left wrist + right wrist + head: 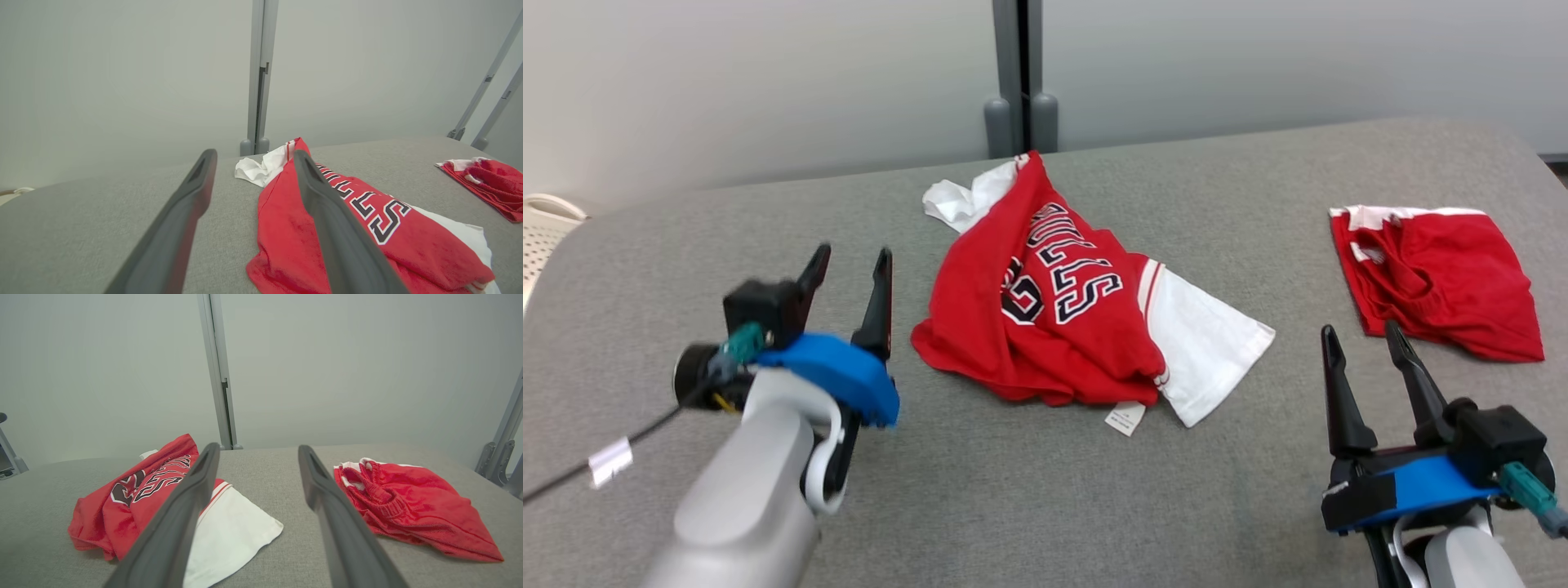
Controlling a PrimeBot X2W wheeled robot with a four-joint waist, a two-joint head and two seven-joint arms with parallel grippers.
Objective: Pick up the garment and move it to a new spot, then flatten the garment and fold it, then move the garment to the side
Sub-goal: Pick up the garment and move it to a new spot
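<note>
The left gripper (pixel 854 253) hovers over the table (pixel 1013 506) with its jaws spread wide and nothing between them. The jersey (pixel 1029 318) lies just to the right of those jaws, apart from both fingers. It is a rumpled red and white heap, with lettering showing across the top, a white panel spilling out on the side away from the left jaws, and a small label (pixel 1125 418) poking from the near hem. The right gripper (pixel 1361 329) is also released and empty. The jersey sits ahead of its jaws and well off to their left, while the shorts (pixel 1437 278), a second red piece, lie just ahead of its jaws and slightly right. With the jersey down on the table and free of both grippers, the flattening step looks to be the one in hand, though the frames cannot tell whether this is its new spot. The next move likely calls for each gripper to close on an outer edge of the heap, the left on the red hem nearest its jaws and the right on the white panel, then draw apart to spread the cloth without dragging the shorts.
</note>
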